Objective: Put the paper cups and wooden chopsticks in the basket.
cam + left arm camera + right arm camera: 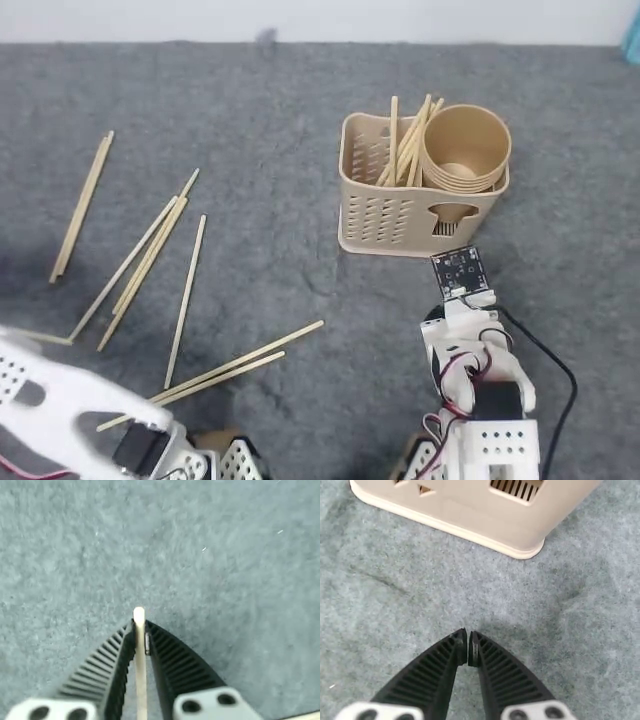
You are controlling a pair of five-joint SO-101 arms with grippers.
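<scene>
A beige slotted basket (395,215) stands on the grey carpet, with stacked paper cups (465,148) and several wooden chopsticks (405,145) inside it. More chopsticks (186,300) lie loose on the carpet to its left. In the left wrist view my left gripper (140,630) is shut on one chopstick (139,660), whose tip pokes out past the fingertips, above bare carpet. My right gripper (468,647) is shut with nothing in it, low over the carpet just in front of the basket (485,510). The right arm (470,340) stands below the basket.
The left arm (60,400) is at the bottom left corner. Loose chopsticks spread over the left half: one pair at far left (82,205), a bundle (145,260) in the middle, another pair (235,368) lower down. A white wall edge runs along the back.
</scene>
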